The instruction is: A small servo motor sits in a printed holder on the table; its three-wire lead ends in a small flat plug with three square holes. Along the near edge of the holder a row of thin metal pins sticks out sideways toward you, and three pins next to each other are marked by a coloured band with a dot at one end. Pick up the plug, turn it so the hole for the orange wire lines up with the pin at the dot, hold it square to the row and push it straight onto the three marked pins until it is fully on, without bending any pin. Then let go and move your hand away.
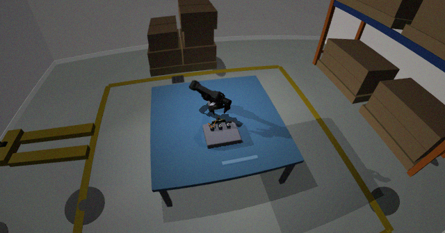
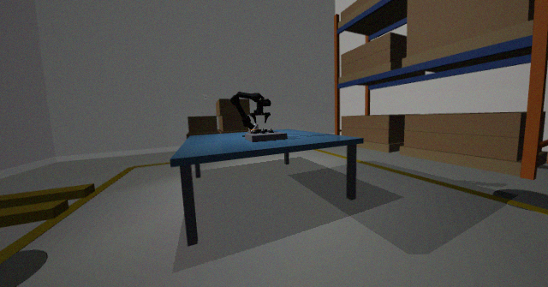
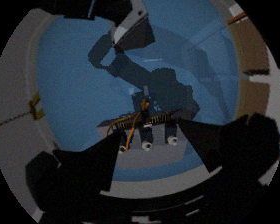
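The grey holder [image 1: 224, 138] [image 2: 270, 137] [image 3: 153, 160] sits on the blue table [image 1: 181, 163] [image 2: 214, 145] [image 3: 66, 65]. Three dark round-topped parts stand on it; which is the servo is unclear. The orange lead [image 1: 210, 125] [image 3: 129, 142] loops from the left part to the middle of the pin row [image 3: 161, 119]. The lead's end is bunched there beside the row. The plug is too small and dark to tell whether it is on the pins; the coloured band and dot cannot be made out. My gripper [image 1: 220, 112] [image 2: 260, 122] [image 3: 149, 127] is wide open and empty above the holder's pin side.
A pale strip [image 1: 240, 160] lies on the table in front of the holder in the top view. The arm's base stands behind the gripper. Stacked boxes [image 1: 198, 21] [image 2: 233, 107] and a loaded rack [image 1: 386, 29] [image 2: 471, 56] stand away from the table.
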You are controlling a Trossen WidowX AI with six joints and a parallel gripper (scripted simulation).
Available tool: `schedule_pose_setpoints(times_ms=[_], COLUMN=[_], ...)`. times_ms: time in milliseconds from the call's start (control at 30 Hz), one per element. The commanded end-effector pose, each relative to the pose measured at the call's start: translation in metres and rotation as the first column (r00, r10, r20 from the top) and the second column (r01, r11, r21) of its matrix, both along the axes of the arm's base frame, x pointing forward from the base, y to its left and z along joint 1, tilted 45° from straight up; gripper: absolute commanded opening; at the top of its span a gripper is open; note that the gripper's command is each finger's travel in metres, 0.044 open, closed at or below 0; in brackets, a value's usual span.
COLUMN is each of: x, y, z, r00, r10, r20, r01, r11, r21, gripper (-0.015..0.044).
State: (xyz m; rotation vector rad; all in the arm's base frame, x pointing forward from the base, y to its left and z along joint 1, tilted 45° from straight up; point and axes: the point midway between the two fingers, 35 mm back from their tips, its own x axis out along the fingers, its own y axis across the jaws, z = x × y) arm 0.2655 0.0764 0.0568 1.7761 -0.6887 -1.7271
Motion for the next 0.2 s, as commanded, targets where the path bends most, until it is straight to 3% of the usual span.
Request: schedule_pose_setpoints(times_ms=[0, 167], x=[-0.0007, -0.0007], y=[0.0004, 0.0004], z=[-0.0001, -0.0001], r00=[1.0, 1.0], r10=[-0.004, -0.004], r20=[-0.002, -0.002], r01=[0.004, 0.004], r11=[1.0, 1.0], r21=[0.003, 0.003], gripper=[0.044, 0.044])
